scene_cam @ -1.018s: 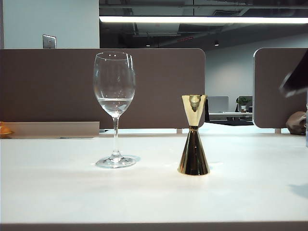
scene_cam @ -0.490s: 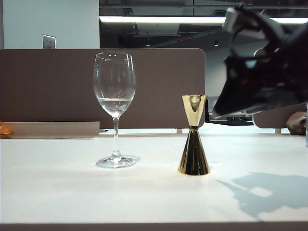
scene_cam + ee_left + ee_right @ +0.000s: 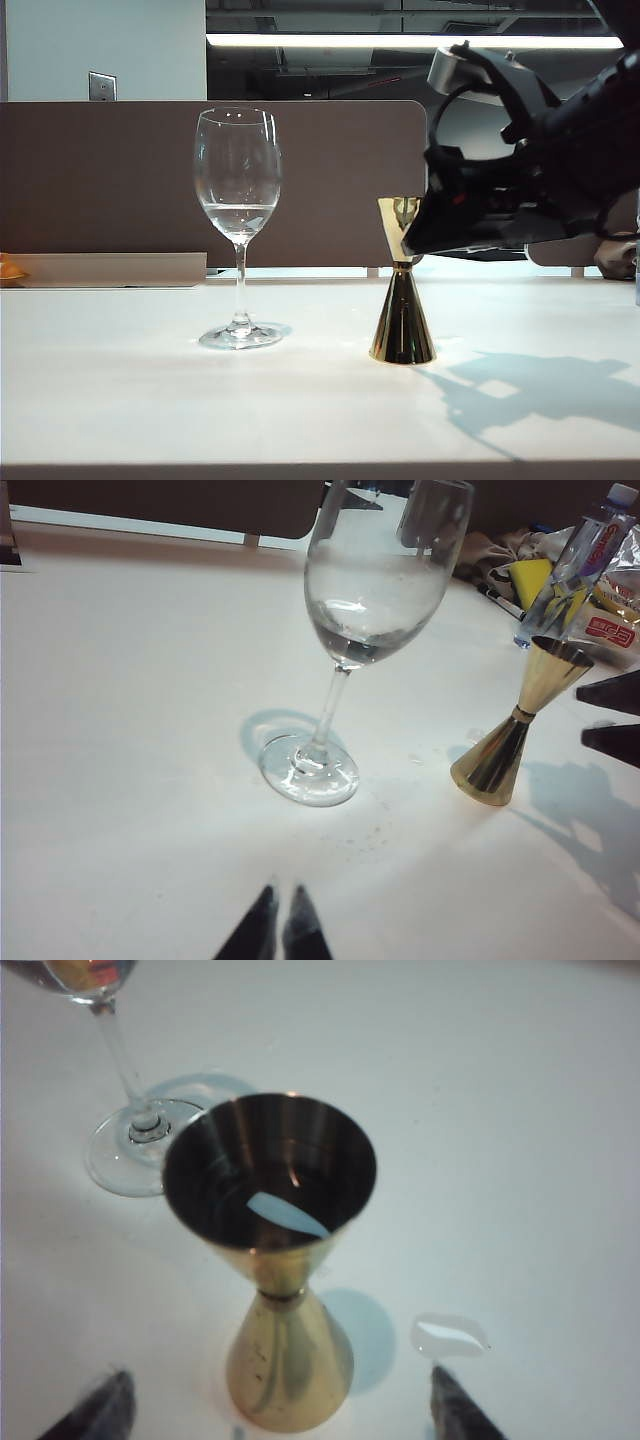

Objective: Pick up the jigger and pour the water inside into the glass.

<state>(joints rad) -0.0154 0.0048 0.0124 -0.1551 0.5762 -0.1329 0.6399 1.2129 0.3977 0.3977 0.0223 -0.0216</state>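
- On the white desk (image 3: pixel 150 400), nearest the exterior camera, the gold jigger (image 3: pixel 402 290) is seen standing upright, right of the middle.
- Just beside the jigger's upper cup, on its right, the right gripper (image 3: pixel 425 235) is held at cup height, its dark arm reaching in from the right edge; from this side no contact with the cup can be confirmed.
- From the right wrist view, the right gripper (image 3: pixel 275 1410) is shown wide open and holding nothing: one fingertip is seen at each lower corner, with the jigger (image 3: pixel 275 1260) standing between them and apart from both.
- A small clear liquid drop (image 3: pixel 448 1334) is seen on the desk near the jigger's base.
- Slightly farther back and to the left, well apart from the jigger, the glass (image 3: pixel 238 225) stands upright with a little water (image 3: pixel 238 215) low in its bowl.
- In the left wrist view, the left gripper (image 3: pixel 278 930) is seen with its tips nearly together, empty, near the glass (image 3: pixel 345 660) but apart from its foot.
- Behind the desk, a brown partition (image 3: pixel 100 180) is seen.
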